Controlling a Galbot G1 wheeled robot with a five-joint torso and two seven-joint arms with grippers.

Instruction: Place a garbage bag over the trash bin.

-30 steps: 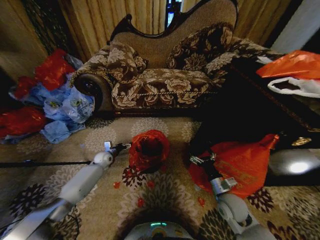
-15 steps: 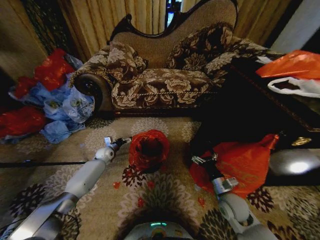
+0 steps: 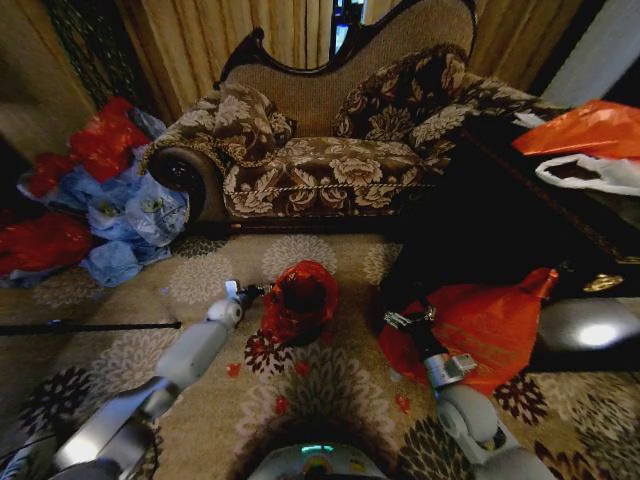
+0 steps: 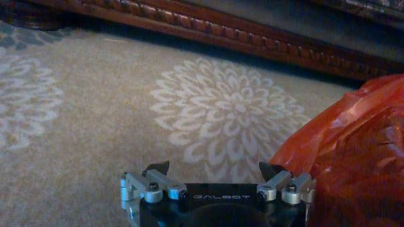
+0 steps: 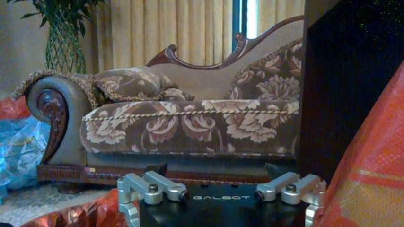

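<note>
My left pincer [image 3: 243, 291] sits low over the carpet [image 3: 330, 390] with its jaws apart and nothing between them; in the left wrist view one finger [image 4: 273, 169] is right against the bag [image 4: 353, 156], though I cannot tell whether it actually touches the plastic. In the head view the bag [image 3: 298, 300] stands on the carpet in front of the sofa [image 3: 320, 160], just beside that pincer on its inner side, with red scraps [image 3: 268, 368] scattered around its foot. The red-orange plastic looks drawn down over the bin, which I judge to be underneath because the bag holds a squat, upright shape with a dark open mouth at the top; the bin itself is hidden, so I cannot confirm how far down the plastic reaches. My reading is that the covering is largely done and what is left is tidying the rim and backing the arm away. The bag's long axis runs vertical, mouth pointing up and a little toward the sofa. My right pincer [image 3: 407, 318] is parked farther to the right, jaws apart and empty, held in the air beside the big orange bundle [image 3: 480, 325] near the dark cabinet [image 3: 500, 220].
</note>
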